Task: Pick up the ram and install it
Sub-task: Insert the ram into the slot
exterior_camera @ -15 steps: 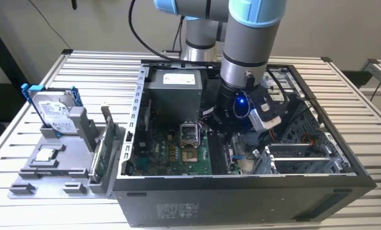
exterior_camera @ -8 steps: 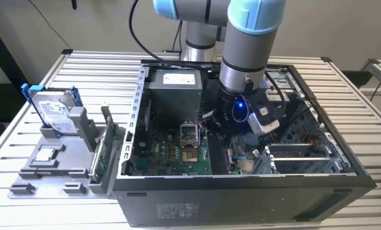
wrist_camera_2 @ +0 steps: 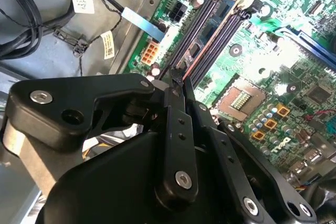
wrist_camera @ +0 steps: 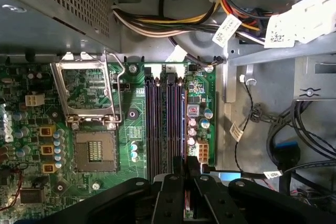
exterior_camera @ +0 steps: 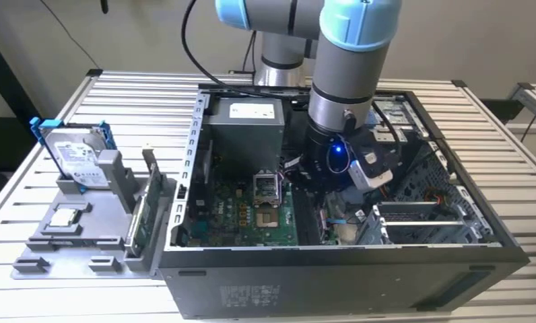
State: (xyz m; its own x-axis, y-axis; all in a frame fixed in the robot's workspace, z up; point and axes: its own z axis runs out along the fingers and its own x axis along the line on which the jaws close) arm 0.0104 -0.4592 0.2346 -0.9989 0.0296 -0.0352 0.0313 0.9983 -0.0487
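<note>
Gripper [wrist_camera: 186,165], down inside the open computer case [exterior_camera: 340,276] at the end of the memory slots [wrist_camera: 163,124]: fingers [wrist_camera: 170,192] pinched nearly together on a thin edge-on strip taken for the ram [wrist_camera: 187,205]. Nearly all of that strip is hidden by the black finger links in both wrist views. In the exterior view the arm [exterior_camera: 340,101] blocks the fingertips. On the exterior view's left, outside the case, a grey fixture [exterior_camera: 79,235] holds a green board on edge [exterior_camera: 147,202], its type hard to make out.
</note>
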